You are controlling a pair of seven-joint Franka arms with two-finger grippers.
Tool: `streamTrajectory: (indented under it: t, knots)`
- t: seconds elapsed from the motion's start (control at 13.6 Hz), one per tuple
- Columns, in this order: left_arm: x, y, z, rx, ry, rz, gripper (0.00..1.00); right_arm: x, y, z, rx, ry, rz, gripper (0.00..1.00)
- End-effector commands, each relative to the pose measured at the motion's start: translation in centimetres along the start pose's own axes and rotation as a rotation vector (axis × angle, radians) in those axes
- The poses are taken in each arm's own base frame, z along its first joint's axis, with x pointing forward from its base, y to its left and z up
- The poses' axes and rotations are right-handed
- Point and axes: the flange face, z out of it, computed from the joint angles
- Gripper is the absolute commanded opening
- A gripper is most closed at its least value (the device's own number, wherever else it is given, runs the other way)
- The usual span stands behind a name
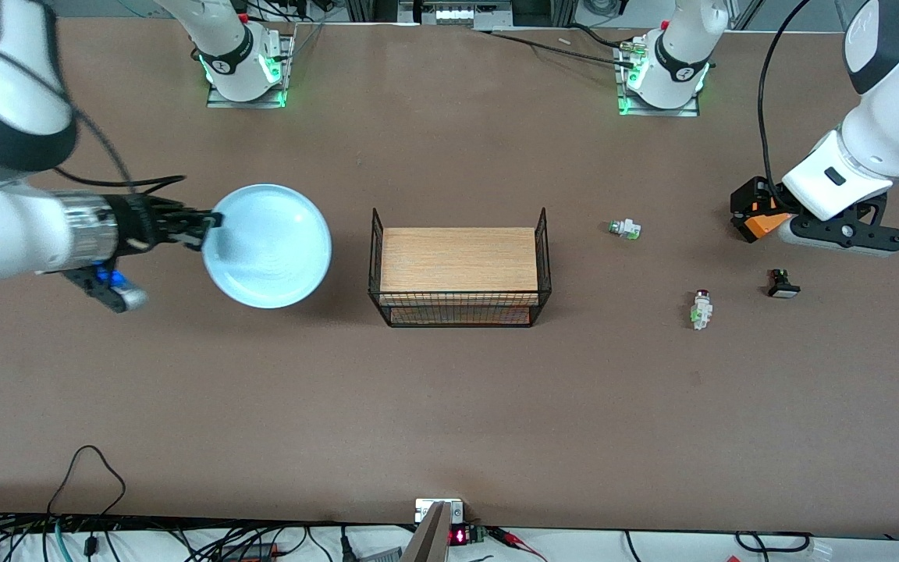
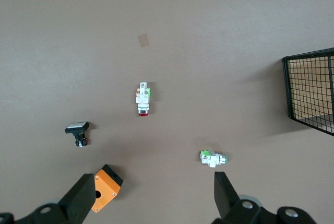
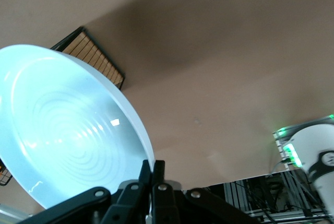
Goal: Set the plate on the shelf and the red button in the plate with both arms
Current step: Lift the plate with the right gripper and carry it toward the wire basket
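The pale light-blue plate is held up by its rim, tilted, over the right arm's end of the table. My right gripper is shut on that rim; the right wrist view shows the plate and the closed gripper. The red button lies on its side on the table toward the left arm's end; it also shows in the left wrist view. My left gripper hangs open and empty above the table, with an orange and black box by one finger.
A wire rack with a wooden board in it stands mid-table, its corner showing in the left wrist view. A white-green part without a red cap and a black part with a white face lie near the red button.
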Motion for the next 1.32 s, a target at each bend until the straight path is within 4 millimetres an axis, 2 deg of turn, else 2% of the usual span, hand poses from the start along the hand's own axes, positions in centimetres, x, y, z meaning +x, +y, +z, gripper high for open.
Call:
streamTrajectory:
  t: [0.0,0.15,0.44,0.66,0.88,1.03,1.25]
  knots:
    - [0.3,-0.1,-0.5,-0.006,-0.01,0.019,1.0,-4.8,-5.0,2.1,-0.051,0.08,0.004,0.0]
    - [0.1,-0.2,-0.5,-0.007,-0.023,0.018,1.0,-8.0,-7.5,3.5,-0.091,0.14,-0.027,0.0]
    - [0.1,-0.2,-0.5,-0.005,-0.022,0.018,1.0,-13.3,-9.9,5.6,-0.123,0.171,0.011,0.0]
    - [0.2,-0.1,-0.5,-0.005,-0.022,0.021,1.0,-16.8,-12.8,8.8,-0.148,0.243,0.027,0.0]
    - [0.2,-0.1,-0.5,-0.005,-0.022,0.021,1.0,-18.7,-15.2,12.4,-0.13,0.285,0.07,0.0]
    - [0.1,-0.1,-0.5,-0.005,-0.023,0.019,1.0,-19.1,-16.4,14.9,-0.134,0.324,0.072,0.0]
    - [0.1,-0.1,-0.5,-0.005,-0.023,0.018,1.0,-18.9,-17.9,17.1,-0.108,0.34,0.093,0.0]
